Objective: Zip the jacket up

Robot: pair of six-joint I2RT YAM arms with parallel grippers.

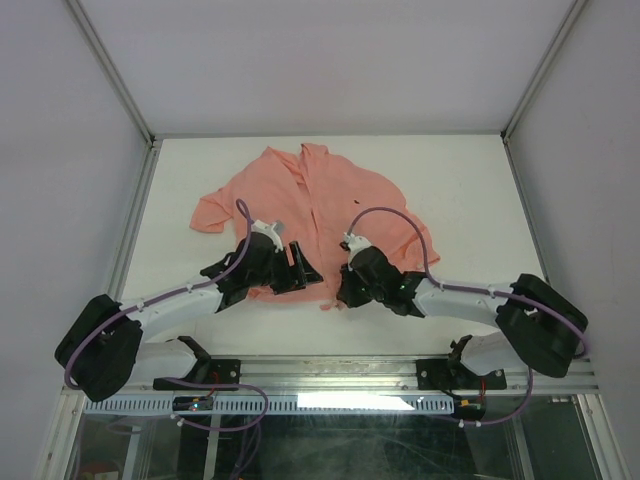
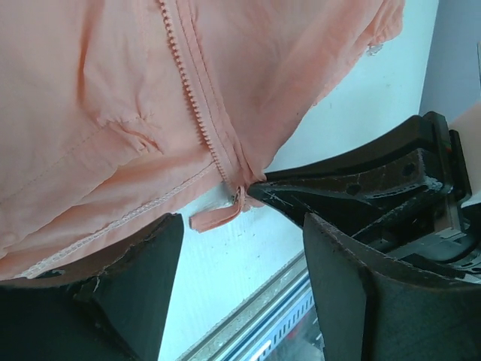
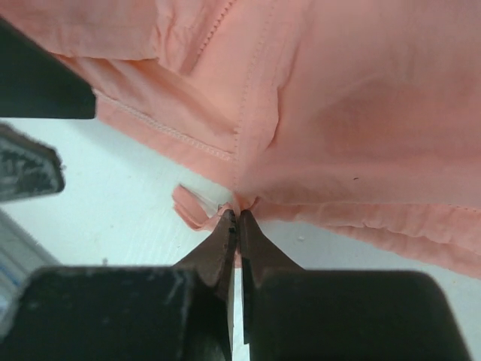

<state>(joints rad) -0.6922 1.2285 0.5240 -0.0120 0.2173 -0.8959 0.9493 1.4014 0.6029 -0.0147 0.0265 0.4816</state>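
Jacket [image 1: 320, 215] lies flat, centre of tabletop [image 1: 470, 190], collar far, hem near. R pincer [image 3: 237, 226] pressed shut on hem at zip base; L pincer [image 2: 242, 222] spread, straddling pull tab [image 2: 216, 219]. Fabric looks thin, soft, prob. bunches easily: hold hem taut, grip tab itself, not cloth.

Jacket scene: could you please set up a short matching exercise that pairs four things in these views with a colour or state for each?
Things:
1. left end effector
2. right end effector
3. jacket
4. right arm's cable

Colour or state:
A. purple
B. salmon-pink and wrinkled
C. open
D. shut on the jacket's bottom hem

Pairs: 1-C, 2-D, 3-B, 4-A
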